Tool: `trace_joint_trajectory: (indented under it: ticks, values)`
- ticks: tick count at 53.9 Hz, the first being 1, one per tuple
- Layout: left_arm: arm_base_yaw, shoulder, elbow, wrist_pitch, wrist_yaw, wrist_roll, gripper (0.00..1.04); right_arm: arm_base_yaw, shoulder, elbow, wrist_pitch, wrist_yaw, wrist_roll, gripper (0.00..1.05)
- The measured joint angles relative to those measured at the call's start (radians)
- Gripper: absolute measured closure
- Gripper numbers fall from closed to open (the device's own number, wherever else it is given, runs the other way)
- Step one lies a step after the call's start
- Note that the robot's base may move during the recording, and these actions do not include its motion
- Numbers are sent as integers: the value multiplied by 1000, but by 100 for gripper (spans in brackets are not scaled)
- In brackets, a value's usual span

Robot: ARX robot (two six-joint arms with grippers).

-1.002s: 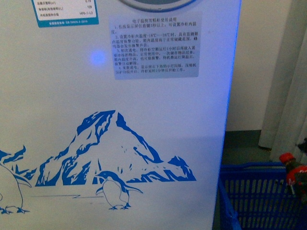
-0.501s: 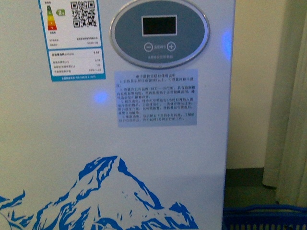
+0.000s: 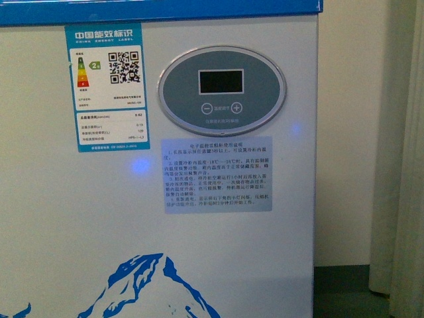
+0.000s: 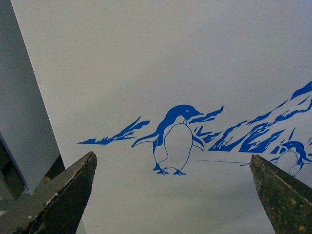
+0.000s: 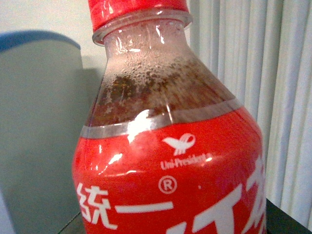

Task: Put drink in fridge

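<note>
We face the front wall of the white chest fridge [image 3: 66,232]: its blue rim [image 3: 159,8] runs along the top, with the grey oval control panel [image 3: 222,91], energy label [image 3: 107,87] and instruction sticker [image 3: 216,175] beneath. The cabinet's right edge drops straight down, and there is open room beyond it to the cream wall [image 3: 351,132] and pale curtain [image 3: 407,165]. Our left gripper [image 4: 171,158] hangs empty before the penguin print [image 4: 173,139], fingers [image 4: 63,195] spread wide. The clear plastic drink bottle [image 5: 165,165], with its red cap [image 5: 136,9] and red label, fills the right wrist view beside the fridge's corner, outside the cabinet. The right gripper's fingertips just show at the bottom corners of that view, gripping the bottle.
</note>
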Motion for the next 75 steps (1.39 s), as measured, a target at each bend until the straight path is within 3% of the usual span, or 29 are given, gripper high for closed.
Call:
trace_joint_trajectory:
  ticks: [16, 75]
  values:
    - [0, 0, 0, 0, 0, 0, 8, 25, -53, -67, 26, 34, -75, 62]
    - [0, 0, 0, 0, 0, 0, 8, 25, -58, -67, 24, 32, -83, 62]
